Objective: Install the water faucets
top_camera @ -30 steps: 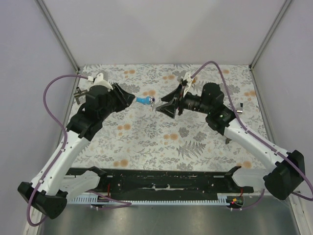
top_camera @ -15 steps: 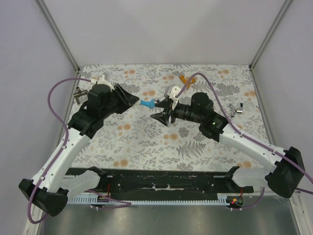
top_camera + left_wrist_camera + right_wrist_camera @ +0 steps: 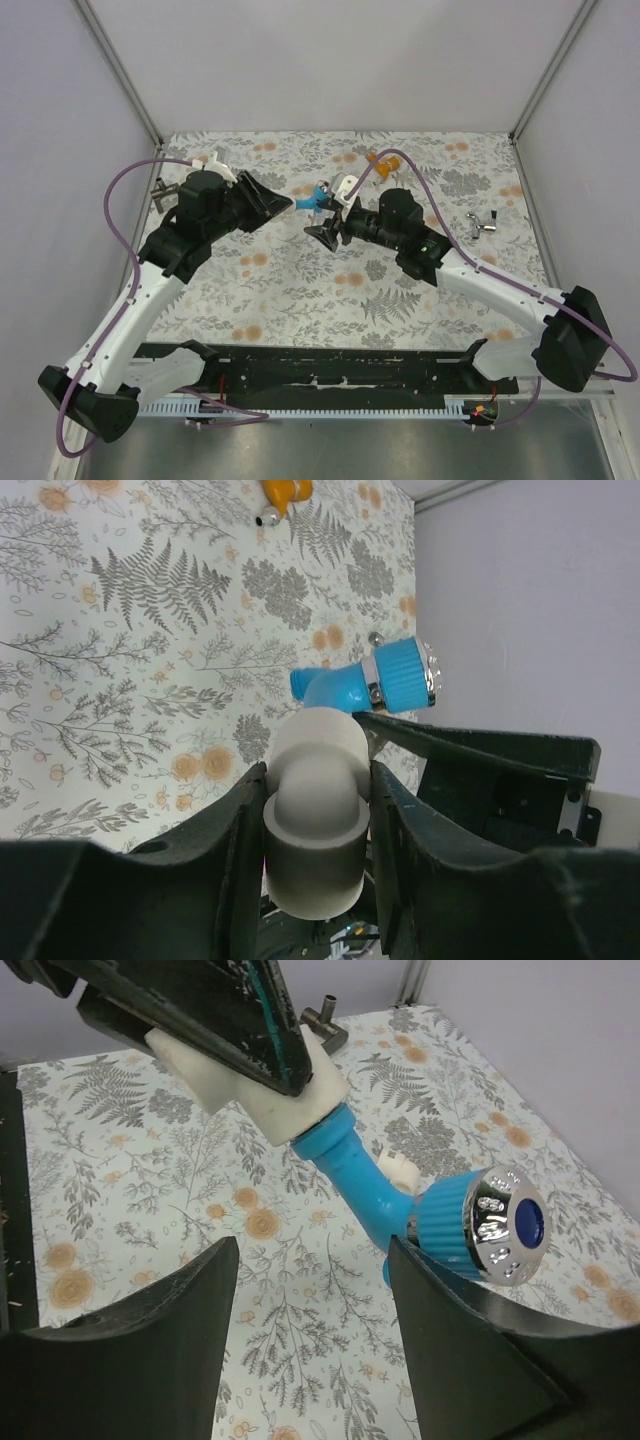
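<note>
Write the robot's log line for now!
left jaws: gripping white fitting joined to blue tap | right jaws: open at its knob

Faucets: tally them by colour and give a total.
Blue faucet: 1
Orange faucet: 1
Silver faucet: 2
Total: 4
</note>
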### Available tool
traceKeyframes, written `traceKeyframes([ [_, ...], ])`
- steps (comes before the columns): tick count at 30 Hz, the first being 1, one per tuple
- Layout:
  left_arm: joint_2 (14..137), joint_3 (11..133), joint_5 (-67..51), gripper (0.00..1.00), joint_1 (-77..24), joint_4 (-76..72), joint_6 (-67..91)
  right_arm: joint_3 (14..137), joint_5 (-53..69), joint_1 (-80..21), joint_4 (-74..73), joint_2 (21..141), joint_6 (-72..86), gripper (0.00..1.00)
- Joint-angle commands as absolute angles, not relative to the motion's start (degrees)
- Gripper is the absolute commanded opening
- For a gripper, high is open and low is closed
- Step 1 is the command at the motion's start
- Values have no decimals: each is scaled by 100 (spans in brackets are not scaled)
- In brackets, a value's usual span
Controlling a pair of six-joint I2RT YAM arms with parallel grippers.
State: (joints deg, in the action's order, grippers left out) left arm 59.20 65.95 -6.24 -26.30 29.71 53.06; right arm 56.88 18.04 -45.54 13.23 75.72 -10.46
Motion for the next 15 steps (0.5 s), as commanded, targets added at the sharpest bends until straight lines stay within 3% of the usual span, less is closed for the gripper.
traceKeyframes([
  [1, 5739, 6768, -1230, 2, -2628, 2496, 5405, 5818, 1397, -4553, 1697, 7699, -1327, 72],
  [7, 5792, 6803, -1626, 2, -2619, 2346, 5388, 5862, 1485, -4553, 1617, 7814, -1424, 74],
  [15, 5722, 6645, -1028, 2, -2610, 2488, 5353, 5801, 1626, -4544, 1231, 7217, -1397, 75],
])
